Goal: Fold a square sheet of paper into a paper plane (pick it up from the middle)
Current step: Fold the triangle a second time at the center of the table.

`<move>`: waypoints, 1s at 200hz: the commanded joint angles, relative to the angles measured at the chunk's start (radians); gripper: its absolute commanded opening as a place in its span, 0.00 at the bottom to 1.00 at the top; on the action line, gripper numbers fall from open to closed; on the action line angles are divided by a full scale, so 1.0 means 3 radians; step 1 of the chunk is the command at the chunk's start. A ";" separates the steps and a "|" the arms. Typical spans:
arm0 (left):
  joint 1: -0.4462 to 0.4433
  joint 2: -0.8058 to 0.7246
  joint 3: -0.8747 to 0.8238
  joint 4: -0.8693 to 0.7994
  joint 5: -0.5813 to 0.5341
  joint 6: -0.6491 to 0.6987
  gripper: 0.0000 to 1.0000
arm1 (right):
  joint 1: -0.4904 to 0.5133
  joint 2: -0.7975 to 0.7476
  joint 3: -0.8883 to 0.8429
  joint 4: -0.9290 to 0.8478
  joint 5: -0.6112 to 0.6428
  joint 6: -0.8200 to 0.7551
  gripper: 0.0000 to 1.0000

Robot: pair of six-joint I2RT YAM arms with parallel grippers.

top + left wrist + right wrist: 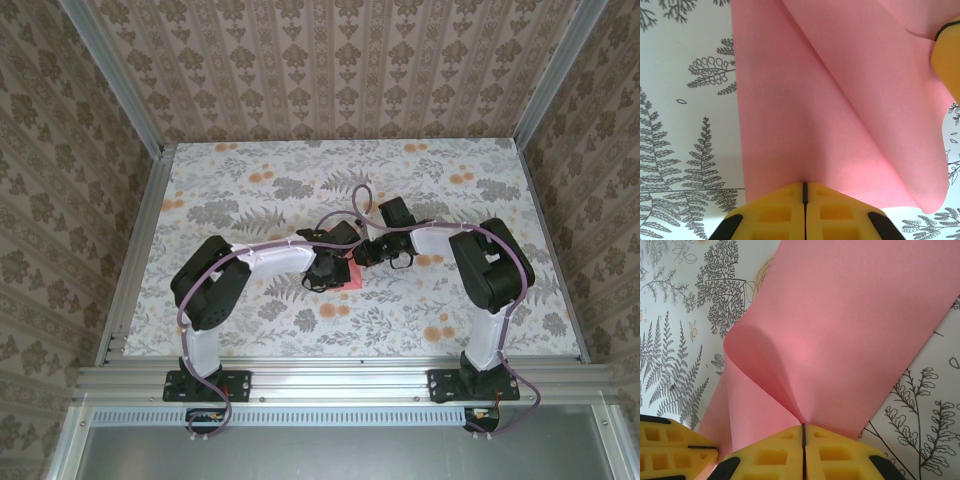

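The square sheet of paper [351, 276], plain salmon pink, sits between the two wrists near the table's middle. In the left wrist view the sheet [805, 100] has one flap bent diagonally over the rest, and my left gripper [804, 184] is shut on its near edge. In the right wrist view the sheet [850, 330] curls up into a loose loop, pinched at its base by my shut right gripper [803, 426]. The right gripper's yellow finger [947, 55] touches the base of the loop. The left gripper's fingers [670, 445] lie close at lower left. The paper plane is not yet finished.
The table [250, 180] has a grey fern and orange flower print. Aluminium rails [130, 270] and patterned walls close it in on three sides. Both arms [215, 285] reach inward and their wrists nearly meet.
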 commanded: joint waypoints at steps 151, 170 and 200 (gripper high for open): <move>0.0201 -0.0356 -0.0140 0.0756 0.0209 -0.0075 0.13 | 0.0037 0.0182 0.0236 -0.0392 0.0187 -0.0063 0.10; 0.0295 -0.0363 -0.0326 0.1136 0.0320 -0.0195 0.13 | 0.0037 0.0185 0.0241 -0.0402 0.0196 -0.0055 0.09; 0.0370 -0.0366 -0.0514 0.1561 0.0409 -0.0272 0.13 | 0.0037 0.0187 0.0247 -0.0409 0.0206 -0.0053 0.09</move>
